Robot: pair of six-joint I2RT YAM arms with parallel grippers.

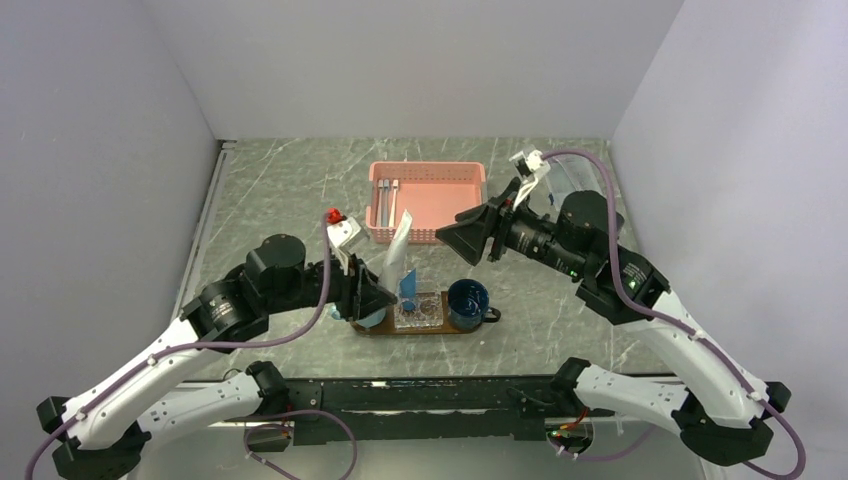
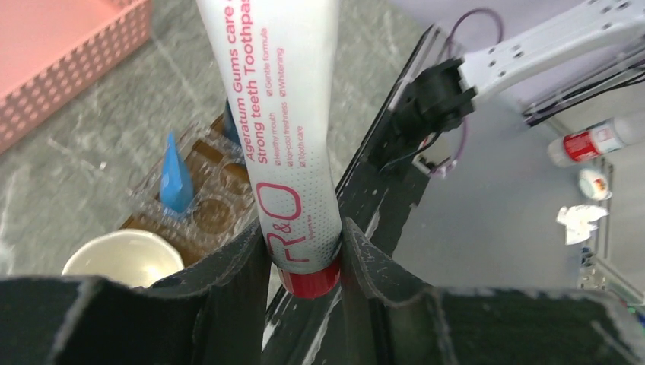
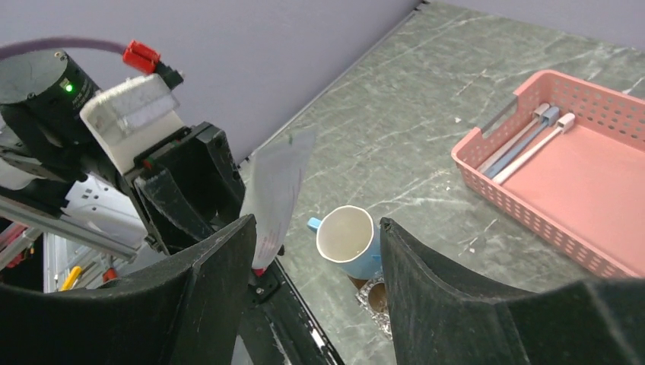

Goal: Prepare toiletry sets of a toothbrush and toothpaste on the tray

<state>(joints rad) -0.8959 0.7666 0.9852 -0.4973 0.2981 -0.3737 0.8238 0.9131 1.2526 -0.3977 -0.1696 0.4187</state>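
Observation:
My left gripper (image 1: 372,296) (image 2: 304,258) is shut on a white toothpaste tube (image 1: 396,256) (image 2: 281,144) near its red cap, holding it upright over the left end of the dark brown tray (image 1: 440,330). A small blue tube (image 1: 408,290) (image 2: 176,179) stands in a clear holder (image 1: 420,314) on the tray. Toothbrushes (image 1: 388,202) (image 3: 525,141) lie in the pink basket (image 1: 470,185). My right gripper (image 1: 462,238) (image 3: 316,224) is open and empty, in the air behind the tray. The white tube also shows in the right wrist view (image 3: 274,190).
A light blue mug (image 2: 125,258) (image 3: 348,239) stands at the tray's left end below my left gripper. A dark blue mug (image 1: 468,303) stands at its right end. The pink basket (image 3: 525,213) sits behind the tray. The table's near edge rail lies just in front.

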